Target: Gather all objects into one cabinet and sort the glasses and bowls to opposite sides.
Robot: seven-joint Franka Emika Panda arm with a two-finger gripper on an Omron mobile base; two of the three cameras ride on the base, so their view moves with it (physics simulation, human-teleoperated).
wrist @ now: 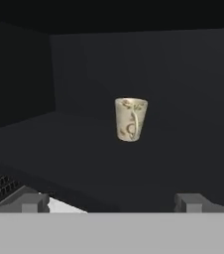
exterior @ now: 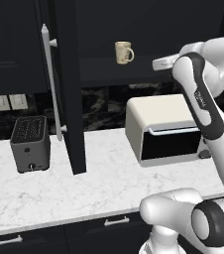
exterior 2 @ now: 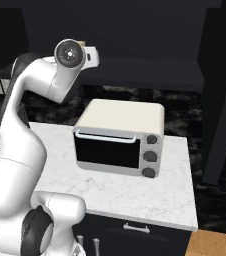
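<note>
Cream speckled cup (wrist: pixel 131 119), upright, handled

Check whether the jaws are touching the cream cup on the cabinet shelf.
Apart. In the hand view the cup stands upright well beyond the open gripper, with bare dark shelf between them; nothing sits between the fingertips.

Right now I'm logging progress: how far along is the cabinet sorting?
Done: the cabinet door stands open and one cream cup sits upright on the dark shelf. In hand: nothing; the open tool is aimed at that cup, short of it. Left: no bowls are in view, so gathering and sorting remain.
</note>
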